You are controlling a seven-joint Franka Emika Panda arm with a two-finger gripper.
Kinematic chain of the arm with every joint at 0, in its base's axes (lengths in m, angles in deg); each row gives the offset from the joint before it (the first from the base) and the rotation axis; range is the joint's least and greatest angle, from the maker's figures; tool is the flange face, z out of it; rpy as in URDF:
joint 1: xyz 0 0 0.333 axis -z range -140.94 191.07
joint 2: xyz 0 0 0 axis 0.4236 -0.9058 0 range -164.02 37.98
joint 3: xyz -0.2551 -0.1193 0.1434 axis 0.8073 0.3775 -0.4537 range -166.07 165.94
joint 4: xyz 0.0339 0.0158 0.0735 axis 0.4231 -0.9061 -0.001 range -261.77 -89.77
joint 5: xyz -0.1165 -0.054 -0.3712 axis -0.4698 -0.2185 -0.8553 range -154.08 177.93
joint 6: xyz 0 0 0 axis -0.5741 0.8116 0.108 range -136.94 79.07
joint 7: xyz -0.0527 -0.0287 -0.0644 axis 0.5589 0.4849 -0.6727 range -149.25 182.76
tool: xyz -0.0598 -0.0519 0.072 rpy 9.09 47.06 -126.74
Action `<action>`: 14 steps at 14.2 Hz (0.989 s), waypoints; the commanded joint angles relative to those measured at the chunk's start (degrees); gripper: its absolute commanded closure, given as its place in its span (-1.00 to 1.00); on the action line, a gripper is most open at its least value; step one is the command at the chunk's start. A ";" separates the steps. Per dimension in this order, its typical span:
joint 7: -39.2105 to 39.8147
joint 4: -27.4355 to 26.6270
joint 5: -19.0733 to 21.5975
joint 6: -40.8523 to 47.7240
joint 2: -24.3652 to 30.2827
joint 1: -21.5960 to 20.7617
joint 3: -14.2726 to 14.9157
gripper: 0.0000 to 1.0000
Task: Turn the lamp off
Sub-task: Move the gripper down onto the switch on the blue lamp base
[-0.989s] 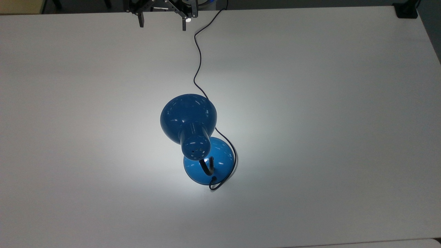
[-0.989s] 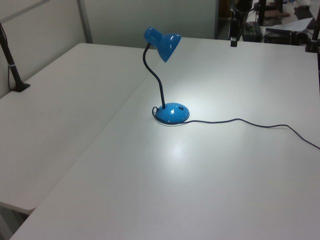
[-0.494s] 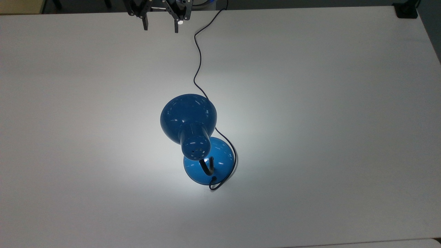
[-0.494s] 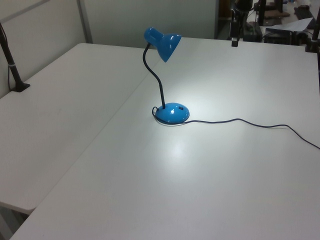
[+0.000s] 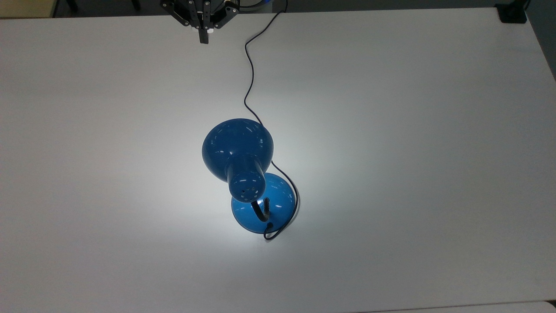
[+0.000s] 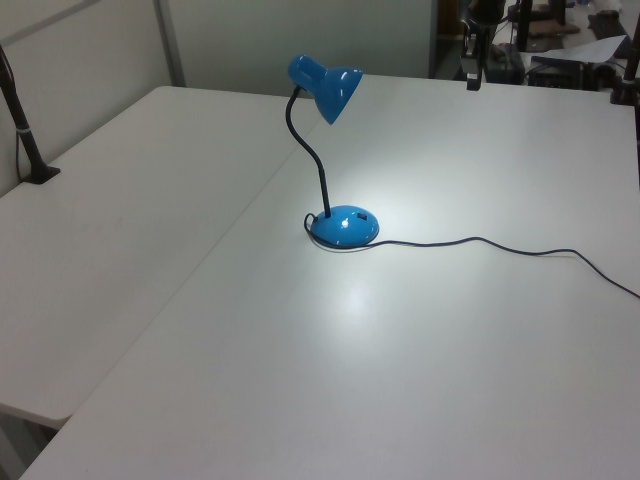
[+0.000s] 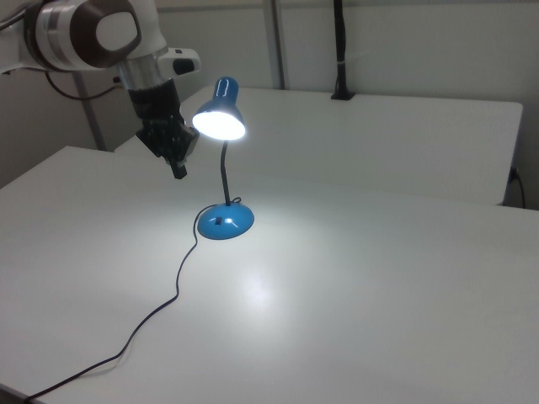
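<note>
So going left to right in the top view: the gripper (image 5: pixel 203 38) sits up at the far edge of the surface (image 5: pixel 412 130), left of the cord (image 5: pixel 248 74). Big change vs a sec ago: the jaws were spread wide, narrower half a sec ago, and now they're clenched together on nothing, just one blunt tip. My guess is it's prepping to poke the switch w/ a closed tip, not grab anything. It hasn't really travelled though, so basically the whole approach is left to do.

The lamp (image 5: pixel 243 174) is mid-surface, well apart from the gripper, same spot as before, and it's lit: bright pool around the base (image 5: pixel 280 198), and the bulb glows in the right view (image 7: pixel 219 124).

Hard to make out: in the top view the shade (image 5: pixel 236 148) overhangs part of the base. There's a small dark slot on the base (image 7: pixel 219 222) facing the right view camera, prob the switch but can't tell for sure. In the left view the gripper (image 6: pixel 473 82) is just a dark stub
</note>
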 commanded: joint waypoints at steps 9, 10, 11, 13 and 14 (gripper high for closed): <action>1.42 0.63 -0.09 -7.61 -6.44 -1.74 -0.81 1.00; 1.42 0.54 -0.09 -9.80 -7.84 -2.19 -0.81 1.00; 1.42 0.63 -0.09 -11.74 -9.25 -2.45 -0.81 1.00; 1.42 0.54 0.00 -17.70 -12.67 -3.68 -0.81 1.00; 1.42 0.54 -0.09 -20.17 -14.17 -4.03 -0.81 1.00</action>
